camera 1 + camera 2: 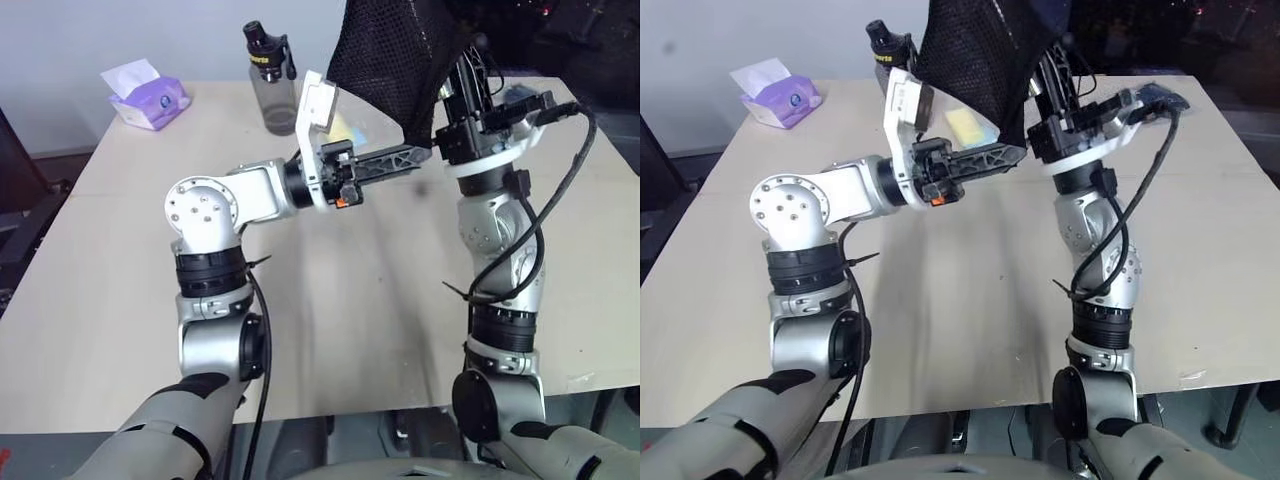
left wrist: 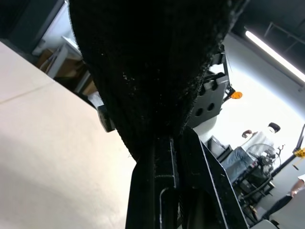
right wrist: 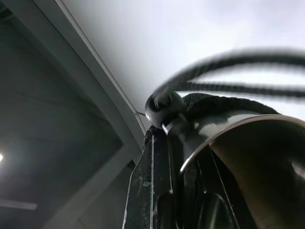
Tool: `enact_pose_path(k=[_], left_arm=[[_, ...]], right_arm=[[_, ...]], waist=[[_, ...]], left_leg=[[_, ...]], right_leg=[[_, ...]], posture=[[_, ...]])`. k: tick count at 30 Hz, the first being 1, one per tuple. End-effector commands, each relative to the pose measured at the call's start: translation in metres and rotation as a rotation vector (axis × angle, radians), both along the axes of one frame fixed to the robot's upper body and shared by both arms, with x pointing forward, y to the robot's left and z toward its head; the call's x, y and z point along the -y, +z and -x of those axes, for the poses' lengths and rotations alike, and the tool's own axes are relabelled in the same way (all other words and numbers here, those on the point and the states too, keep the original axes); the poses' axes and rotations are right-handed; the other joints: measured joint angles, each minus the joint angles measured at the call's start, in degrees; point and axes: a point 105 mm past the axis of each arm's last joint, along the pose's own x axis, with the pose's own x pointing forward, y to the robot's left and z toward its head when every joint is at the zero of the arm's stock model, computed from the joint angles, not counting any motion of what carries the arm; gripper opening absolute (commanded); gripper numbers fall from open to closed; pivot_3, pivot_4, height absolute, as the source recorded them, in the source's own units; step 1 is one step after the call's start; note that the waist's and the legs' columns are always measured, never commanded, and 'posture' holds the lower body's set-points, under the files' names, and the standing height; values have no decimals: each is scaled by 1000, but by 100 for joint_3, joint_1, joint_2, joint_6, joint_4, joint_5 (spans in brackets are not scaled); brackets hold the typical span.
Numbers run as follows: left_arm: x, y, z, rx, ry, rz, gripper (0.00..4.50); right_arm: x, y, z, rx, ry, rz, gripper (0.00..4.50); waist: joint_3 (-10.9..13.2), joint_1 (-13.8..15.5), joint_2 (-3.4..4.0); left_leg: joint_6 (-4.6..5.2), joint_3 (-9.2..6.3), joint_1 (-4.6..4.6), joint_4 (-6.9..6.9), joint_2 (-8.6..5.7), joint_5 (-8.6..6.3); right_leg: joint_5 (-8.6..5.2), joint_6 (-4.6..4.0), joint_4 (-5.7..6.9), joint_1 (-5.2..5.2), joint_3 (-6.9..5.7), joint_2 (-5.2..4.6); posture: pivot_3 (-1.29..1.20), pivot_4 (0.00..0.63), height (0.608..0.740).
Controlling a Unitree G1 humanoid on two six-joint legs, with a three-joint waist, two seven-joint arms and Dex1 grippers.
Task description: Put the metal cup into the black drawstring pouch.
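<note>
The black drawstring pouch (image 1: 390, 50) hangs in the air above the back of the table, its mesh-like fabric spread between both grippers. My left gripper (image 1: 424, 150) points sideways and is shut on the pouch's lower corner; its fingers (image 2: 164, 181) disappear into the black fabric. My right gripper (image 1: 468, 72) points upward and is shut at the pouch's mouth. In the right wrist view the shiny rim of the metal cup (image 3: 252, 152) curves right beside the right fingers (image 3: 150, 191), with the round toggle (image 3: 164, 107) and the cords over it. Part of the cup's inside shows within the rim.
A smoky-grey bottle (image 1: 270, 85) with a black cap stands at the back of the beige table (image 1: 350, 300). A purple tissue pack (image 1: 148, 100) lies at the back left. A yellow pad (image 1: 968, 125) lies under the pouch. A person (image 2: 257, 143) stands far off.
</note>
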Motion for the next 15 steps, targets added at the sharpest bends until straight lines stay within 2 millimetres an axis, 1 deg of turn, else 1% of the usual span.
enact_pose_path(k=[1,2,4,6,7,8,12,13,15], left_arm=[[18,-30,13,-82,-104,-103,0],[19,-30,13,-79,-107,-99,0],[21,-29,14,-75,-110,-95,0],[21,-24,15,-77,-134,-50,0],[22,-21,18,-72,-153,-35,0],[22,-20,20,-61,-168,-29,0],[24,-11,29,-18,-218,13,0],[24,-9,30,-11,-226,24,0],[24,-8,31,-4,-232,34,0]], right_arm=[[-16,33,14,240,-223,234,57],[-23,30,14,299,-300,341,57],[-31,25,12,362,-387,462,57],[-53,2,2,556,-560,806,57],[-60,-12,0,675,-612,949,57],[-63,-23,-3,777,-654,1060,57],[-52,-48,-21,1069,-838,1317,57],[-49,-52,-23,1129,-866,1355,57],[-45,-55,-28,1183,-914,1391,57]], waist=[[0,1,0],[0,2,0],[0,12,0],[1,19,1],[0,17,-1],[0,16,1],[-2,11,-4],[-2,12,-5],[-2,21,-6]], left_leg=[[0,2,0,0,-1,0],[0,1,0,0,-1,0],[0,-1,-1,0,0,0],[0,0,-7,0,-3,0],[0,3,-7,0,-3,0],[0,3,-8,1,-3,0],[-1,4,-5,0,-2,0],[-1,3,-5,-1,-2,1],[-2,4,-4,-1,-2,1]], right_leg=[[0,0,0,-1,1,0],[0,0,-1,0,0,0],[-1,1,-1,-1,-1,1],[-1,1,-3,-5,-1,-1],[0,1,-4,-6,2,-1],[0,1,-5,-5,1,-1],[-1,2,-11,-4,2,1],[-1,2,-8,-5,2,1],[0,2,-7,-5,3,0]], posture=[[0,150,740],[0,150,740],[0,150,740],[0,150,740],[0,150,740],[0,150,740],[0,150,740],[0,150,740],[0,150,740]])
